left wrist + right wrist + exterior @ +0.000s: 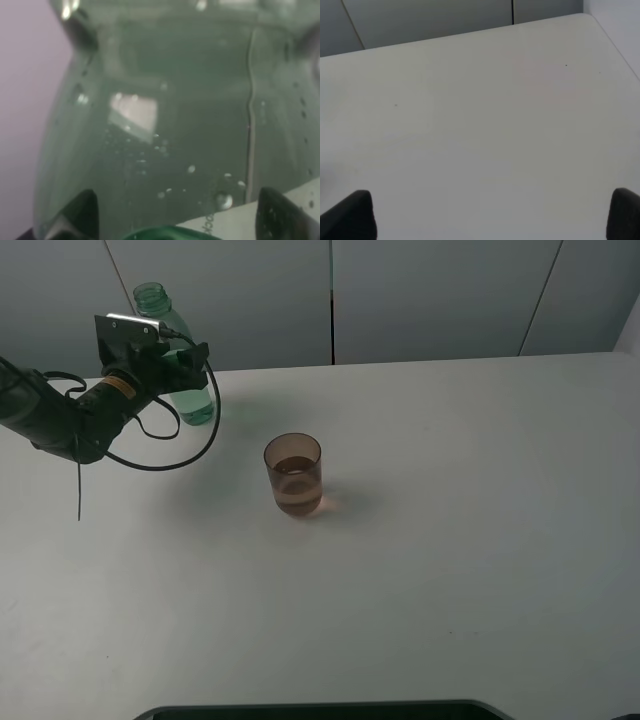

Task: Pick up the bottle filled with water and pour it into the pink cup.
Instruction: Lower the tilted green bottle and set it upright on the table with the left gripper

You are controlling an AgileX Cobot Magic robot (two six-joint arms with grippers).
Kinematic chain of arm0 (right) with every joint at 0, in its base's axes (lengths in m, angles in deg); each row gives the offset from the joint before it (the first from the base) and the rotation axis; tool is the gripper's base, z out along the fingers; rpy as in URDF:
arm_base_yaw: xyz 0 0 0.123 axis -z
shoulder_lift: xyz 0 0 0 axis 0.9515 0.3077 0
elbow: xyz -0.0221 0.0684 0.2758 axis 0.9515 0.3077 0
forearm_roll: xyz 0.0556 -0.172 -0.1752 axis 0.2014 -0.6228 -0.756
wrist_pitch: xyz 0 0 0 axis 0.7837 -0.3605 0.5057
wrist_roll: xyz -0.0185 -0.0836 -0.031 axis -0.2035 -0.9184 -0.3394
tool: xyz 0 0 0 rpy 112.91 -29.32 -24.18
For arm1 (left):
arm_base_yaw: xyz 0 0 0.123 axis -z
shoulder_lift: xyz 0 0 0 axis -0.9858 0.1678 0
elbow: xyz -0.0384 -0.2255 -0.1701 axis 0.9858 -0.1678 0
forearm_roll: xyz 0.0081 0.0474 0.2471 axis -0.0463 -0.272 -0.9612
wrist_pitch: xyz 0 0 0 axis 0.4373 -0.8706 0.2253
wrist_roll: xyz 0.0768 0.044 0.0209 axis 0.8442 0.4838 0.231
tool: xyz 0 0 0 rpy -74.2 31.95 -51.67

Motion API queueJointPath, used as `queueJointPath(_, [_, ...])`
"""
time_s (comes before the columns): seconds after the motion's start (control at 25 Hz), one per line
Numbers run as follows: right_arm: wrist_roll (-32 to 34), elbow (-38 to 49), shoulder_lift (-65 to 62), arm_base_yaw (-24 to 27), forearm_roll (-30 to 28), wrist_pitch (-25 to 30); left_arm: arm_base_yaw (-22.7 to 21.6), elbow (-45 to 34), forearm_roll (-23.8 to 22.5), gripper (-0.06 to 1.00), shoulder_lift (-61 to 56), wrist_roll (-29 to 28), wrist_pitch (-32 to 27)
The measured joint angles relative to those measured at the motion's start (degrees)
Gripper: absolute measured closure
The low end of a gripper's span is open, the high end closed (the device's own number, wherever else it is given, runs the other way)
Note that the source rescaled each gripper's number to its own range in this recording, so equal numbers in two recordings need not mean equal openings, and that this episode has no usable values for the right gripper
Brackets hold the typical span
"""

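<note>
The bottle point(197, 402) is stood upright on the bench point(480, 540) close to the back edge, toward the back left corner, with its uncapped neck uppermost. The left end effector point(190, 365) is positioned at the bottle's mid-body, one finger on each side. In the left wrist view the green wall of the bottle point(180, 125) fills nearly the whole frame, droplets or bubbles are seen on it, and both fingertips point(82, 217) are set partly apart around it. Whether they are pressed against the plastic cannot be told. The fill level inside the bottle cannot be determined either. The pink cup point(293, 475) is stood upright and on its own, left of the bench's centre and well apart from the bottle, nearer the front edge than the bottle is. It is partly filled with the water point(297, 495), with the upper part of the wall left dry. The right end effector point(490, 215) is shown only in the right wrist view, above bare bench point(480, 115) away from the back right corner. Its fingertips point(350, 215) are spread wide and nothing is held between them.
</note>
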Motion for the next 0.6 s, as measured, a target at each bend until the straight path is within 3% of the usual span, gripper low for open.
queueJointPath(0.12, [0.0, 0.0, 0.0, 0.0, 0.0, 0.0, 0.0, 0.0, -0.4, 0.94, 0.0, 0.0, 0.0])
queueJointPath(0.16, [0.0, 0.0, 0.0, 0.0, 0.0, 0.0, 0.0, 0.0, -0.4, 0.77, 0.0, 0.0, 0.1])
queueJointPath(0.2, [0.0, 0.0, 0.0, 0.0, 0.0, 0.0, 0.0, 0.1, -0.4, 0.31, 0.0, 0.0, 1.1])
queueJointPath(0.24, [0.0, 0.0, 0.0, 0.0, 0.0, 0.0, 0.0, 0.2, -0.4, 0.13, 0.0, 0.0, 2.1])
queueJointPath(0.28, [0.0, 0.0, 0.0, 0.0, 0.0, 0.0, 0.0, 0.4, -0.4, 0.06, 0.0, 0.0, 2.7])
queueJointPath(0.36, [0.0, 0.0, 0.0, 0.0, 0.0, 0.0, 0.0, 0.5, -0.4, -0.02, 0.0, 0.0, 3.2])
queueJointPath(0.6, [0.0, 0.0, 0.0, 0.0, 0.0, 0.0, 0.0, 0.5, -0.4, -0.03, 0.0, 0.0, 3.2])
